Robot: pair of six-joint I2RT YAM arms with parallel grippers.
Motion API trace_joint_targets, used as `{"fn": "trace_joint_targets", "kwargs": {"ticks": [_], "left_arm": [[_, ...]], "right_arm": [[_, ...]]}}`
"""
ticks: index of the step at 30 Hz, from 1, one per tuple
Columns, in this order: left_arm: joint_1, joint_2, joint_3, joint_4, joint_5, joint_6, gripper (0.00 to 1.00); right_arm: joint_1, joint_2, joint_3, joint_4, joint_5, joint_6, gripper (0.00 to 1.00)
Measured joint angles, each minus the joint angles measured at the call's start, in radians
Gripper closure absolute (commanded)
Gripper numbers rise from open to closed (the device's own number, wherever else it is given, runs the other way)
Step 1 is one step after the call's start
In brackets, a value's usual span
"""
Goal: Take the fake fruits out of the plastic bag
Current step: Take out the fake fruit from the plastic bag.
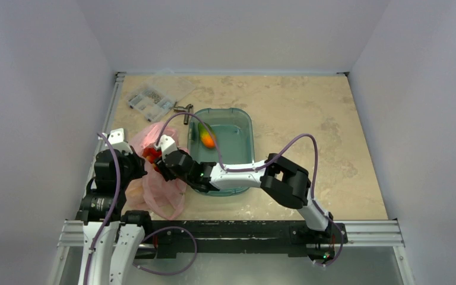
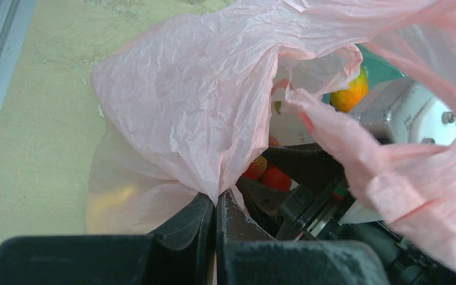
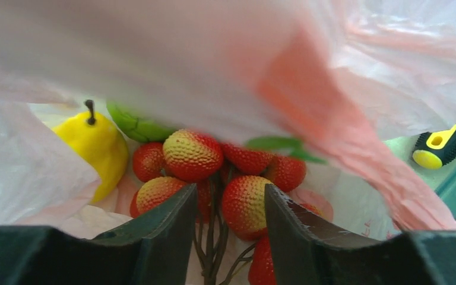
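The pink plastic bag [image 1: 157, 187] lies at the table's near left, its mouth held up. My left gripper [image 2: 216, 205] is shut on the bag's [image 2: 184, 101] edge. My right gripper [image 3: 230, 205] is inside the bag, open. Between its fingers are the stems and one berry of the bunch of small red fruits [image 3: 193, 154]. The berry sits against the right finger, with a gap at the left finger. A yellow pear-shaped fruit [image 3: 95, 145] and a green fruit [image 3: 133, 126] lie behind the bunch. In the top view, red fruits [image 1: 150, 153] show in the bag's mouth beside the right gripper [image 1: 159, 163].
A teal tub [image 1: 240, 122] stands just right of the bag, with a green-to-orange mango-like fruit [image 1: 206, 136] in it. A clear parts box [image 1: 151, 101] and a small metal piece [image 1: 184, 111] sit at the back left. A black-and-yellow object [image 3: 442, 145] shows beyond the bag.
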State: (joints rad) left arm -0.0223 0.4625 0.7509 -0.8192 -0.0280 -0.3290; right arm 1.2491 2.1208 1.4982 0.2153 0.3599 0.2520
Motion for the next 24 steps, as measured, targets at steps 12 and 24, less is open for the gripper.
{"fn": "trace_joint_targets", "kwargs": {"ticks": [12,24], "left_arm": [[0.0,-0.001,0.0,-0.002,-0.005,0.0,1.0],[0.0,0.007,0.0,-0.006,-0.006,0.0,1.0]], "right_arm": [[-0.032,0.113,0.095,-0.031,-0.015,-0.024,0.36],[-0.033,0.142,0.125,-0.068,-0.043,-0.028,0.75]]}}
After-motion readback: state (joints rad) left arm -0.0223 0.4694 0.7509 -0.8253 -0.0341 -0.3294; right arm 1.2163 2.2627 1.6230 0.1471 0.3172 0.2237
